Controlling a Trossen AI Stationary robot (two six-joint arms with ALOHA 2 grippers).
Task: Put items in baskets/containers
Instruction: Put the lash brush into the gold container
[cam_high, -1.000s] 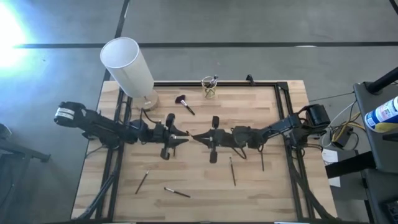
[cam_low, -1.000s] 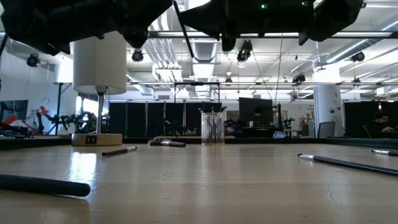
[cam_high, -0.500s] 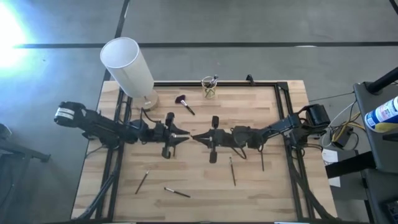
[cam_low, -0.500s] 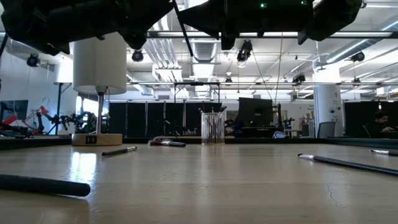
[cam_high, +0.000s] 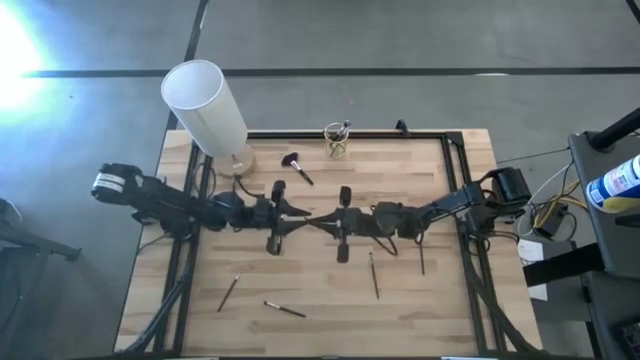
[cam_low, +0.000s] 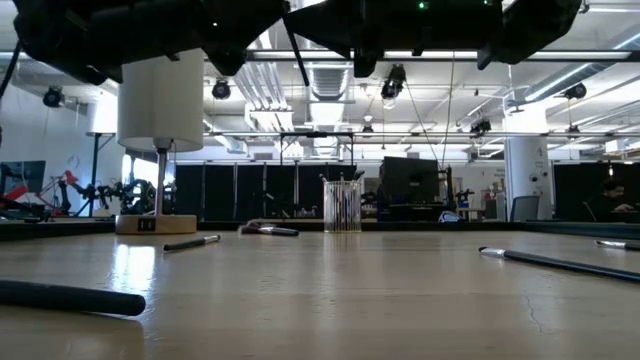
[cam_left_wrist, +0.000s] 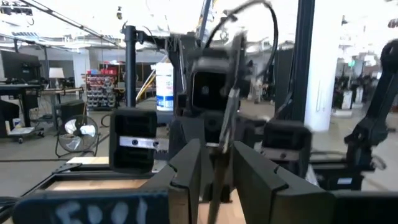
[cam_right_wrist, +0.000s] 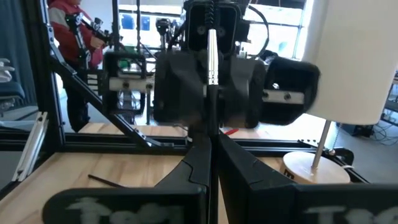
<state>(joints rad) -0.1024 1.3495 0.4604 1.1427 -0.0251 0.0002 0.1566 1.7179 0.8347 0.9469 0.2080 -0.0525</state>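
the wooden table (cam_high: 330, 290) is carrying everything, with the tall white cylinder (cam_high: 205, 105) standing on its round base at the far left corner. both arms are meeting nose to nose over the middle of the table. the right pincer (cam_high: 322, 221) is clamped together on a thin brush (cam_right_wrist: 211, 56), which is standing upright between its fingers in its own wrist view. the left pincer (cam_high: 298, 216) is standing with its fingers apart around that same brush, seemingly a hand-over, though i cannot tell whether its pads are touching it. the small glass cup (cam_high: 338, 142) is sitting at the far edge, already holding some brushes. a bushy-headed brush (cam_high: 296, 166) is lying near it, and four loose brushes (cam_high: 374, 274) are lying towards the near side. these brushes are looking light, stiff and slick, likely to swivel or slip in a grip; taking hold mid-handle, away from the soft bristles, is probably the safest.
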